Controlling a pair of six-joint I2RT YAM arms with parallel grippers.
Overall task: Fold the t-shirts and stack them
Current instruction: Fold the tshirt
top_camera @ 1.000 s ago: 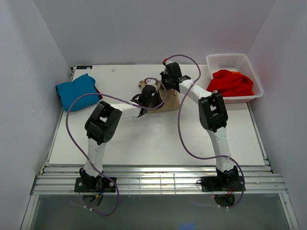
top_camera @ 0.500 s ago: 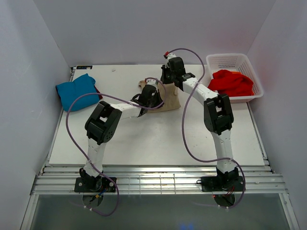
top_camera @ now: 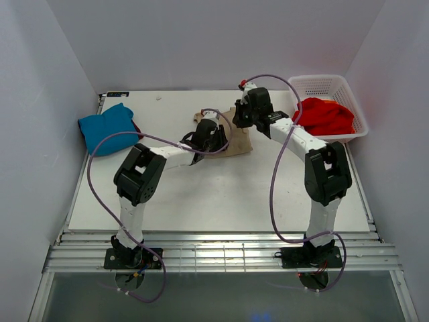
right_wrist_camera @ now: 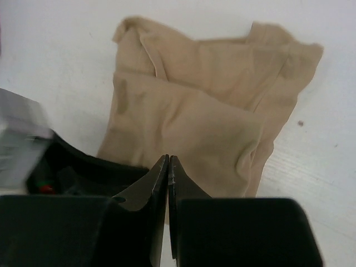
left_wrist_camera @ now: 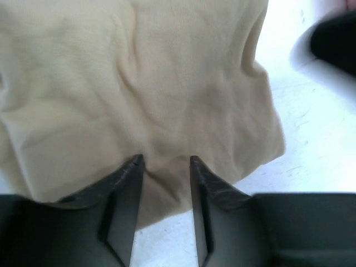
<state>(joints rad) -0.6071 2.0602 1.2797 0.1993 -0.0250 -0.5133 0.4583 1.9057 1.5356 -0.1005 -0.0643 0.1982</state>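
The left gripper (left_wrist_camera: 165,161) has just let go. Its jaws, which were pinched a moment ago, now stand parted over the near edge of the tan-beige t-shirt (left_wrist_camera: 156,83). The cloth shows slack in the gap between them and is not nipped. The right gripper (right_wrist_camera: 168,158) is clenched with nothing between its fingers, and it hangs above the shirt and looks down on it. In the overhead view the right arm has shifted slightly to the right over the last second, but its gripper is still over the cloth.

The tan-beige shirt lies in a compact folded packet at the far middle of the table (top_camera: 221,194), with one layer doubled over another and a sleeve edge showing at the far side (the folds are a little rumpled, not crisp). My reading is that the fold on this shirt is finished or very nearly so, and both arms are backing out of it.

The teal-blue t-shirt (top_camera: 106,126) sits folded at the far left, with a sliver of what looks like the dark red t-shirt (top_camera: 136,126) at its right edge. The bright red t-shirt (top_camera: 325,115) is heaped unfolded in the basket at the far right. What remains, I judge, is to carry the tan packet to the pile on the left and then fetch the red one.
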